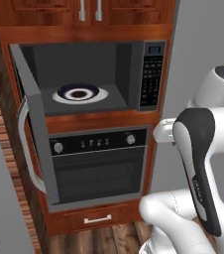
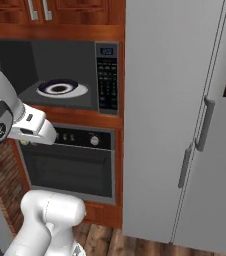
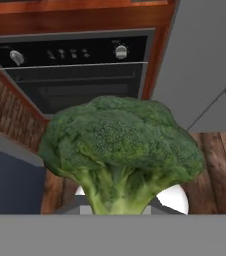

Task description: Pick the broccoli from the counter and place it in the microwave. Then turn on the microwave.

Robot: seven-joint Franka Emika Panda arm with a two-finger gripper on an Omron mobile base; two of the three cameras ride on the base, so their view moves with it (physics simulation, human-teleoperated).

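Up left, microwave [image 1: 84, 79] door [image 1: 32, 129] hangs wide open, dark-rimmed dish on turntable plate [image 1: 79, 93] inside, keypad [image 1: 151, 82] at its right edge. Below sits the oven [image 1: 99, 163]. Hand view: broccoli [image 3: 120, 145] close against the camera, over wood floor [image 3: 215, 170]; finger tips hidden, so grip can't be confirmed. Fridge [image 2: 185, 115] far right.

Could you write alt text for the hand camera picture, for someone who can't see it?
A large green broccoli fills the foreground, stem down at the gripper. Behind it is a black oven with round knobs, set in reddish wood, with a grey fridge at the right.
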